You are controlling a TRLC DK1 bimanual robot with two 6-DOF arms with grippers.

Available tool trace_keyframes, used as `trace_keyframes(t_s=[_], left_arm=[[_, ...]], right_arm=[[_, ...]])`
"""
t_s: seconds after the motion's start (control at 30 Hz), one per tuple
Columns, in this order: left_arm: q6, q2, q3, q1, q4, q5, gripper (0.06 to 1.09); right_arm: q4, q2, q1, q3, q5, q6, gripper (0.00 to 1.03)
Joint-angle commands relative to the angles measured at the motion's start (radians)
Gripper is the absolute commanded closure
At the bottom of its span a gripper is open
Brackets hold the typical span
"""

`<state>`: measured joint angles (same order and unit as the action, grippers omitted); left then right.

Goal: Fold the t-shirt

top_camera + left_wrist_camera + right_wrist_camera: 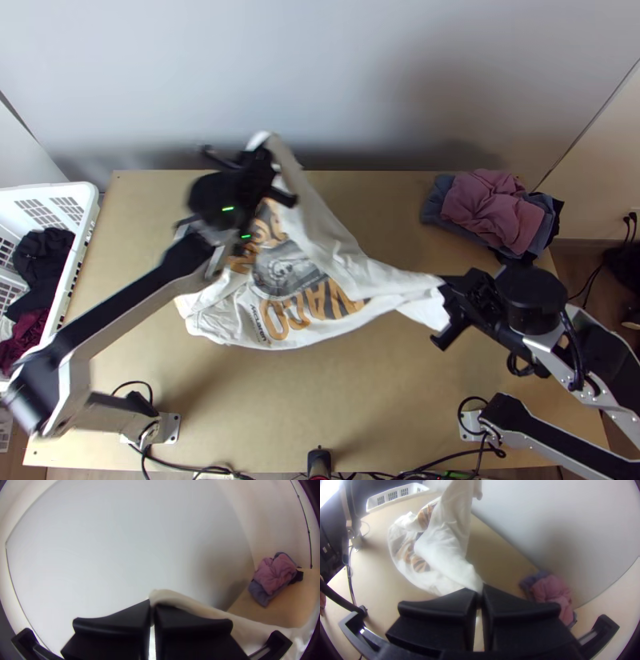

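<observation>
Basket: white, at the far left, with dark and red clothes in it.
Left gripper: clenched on the shirt, toward the far edge and left of the middle; it looks to be held up above the table.
Shirt: white with an orange and grey print, mostly left of the middle and between the two grippers; its lower body lies loose and rumpled, not folded.
Long axis: a taut-looking band of cloth slants from the left gripper, far left, to the right gripper, nearer and right. Which part of the shirt each one grips, I can't tell.
Loose cloth: on the near side of that band, reaching to the near left. The body is nearer to the left gripper; only a narrow end runs out to the right one.
Right gripper: closed on the shirt's right end, fingers together with cloth between, well to the near right of the left gripper.
Pile: pink and blue-grey clothes at the far right, well apart from the shirt.
Next move: probably bring both grippers level in depth, so the band runs straight left to right, then lay the body out flat. Lowered on this slant, the shirt would likely land skewed and creased.
</observation>
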<state>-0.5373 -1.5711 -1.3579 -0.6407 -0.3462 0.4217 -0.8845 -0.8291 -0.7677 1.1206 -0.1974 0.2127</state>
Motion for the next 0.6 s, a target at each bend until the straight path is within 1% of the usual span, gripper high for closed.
trace_keyframes(t_s=[0.0,0.23,0.47,0.5,0.57], left_arm=[[0.088,-0.331,-0.230,-0.076,-0.025,-0.012,1.05],[0.148,-0.587,-0.532,-0.159,-0.007,-0.012,1.05],[0.229,-0.647,-0.606,-0.231,0.055,-0.021,1.05],[0.231,-0.658,-0.606,-0.234,0.064,-0.020,1.04],[0.237,-0.675,-0.603,-0.232,0.119,-0.020,0.90]], right_arm=[[-0.057,0.087,0.071,-0.102,0.036,-0.038,1.00],[-0.065,0.085,0.160,-0.117,0.124,-0.099,1.00],[-0.065,0.061,0.196,-0.108,0.144,-0.113,1.00],[-0.064,0.056,0.200,-0.108,0.150,-0.114,1.00],[-0.064,0.045,0.202,-0.104,0.161,-0.122,1.00]])
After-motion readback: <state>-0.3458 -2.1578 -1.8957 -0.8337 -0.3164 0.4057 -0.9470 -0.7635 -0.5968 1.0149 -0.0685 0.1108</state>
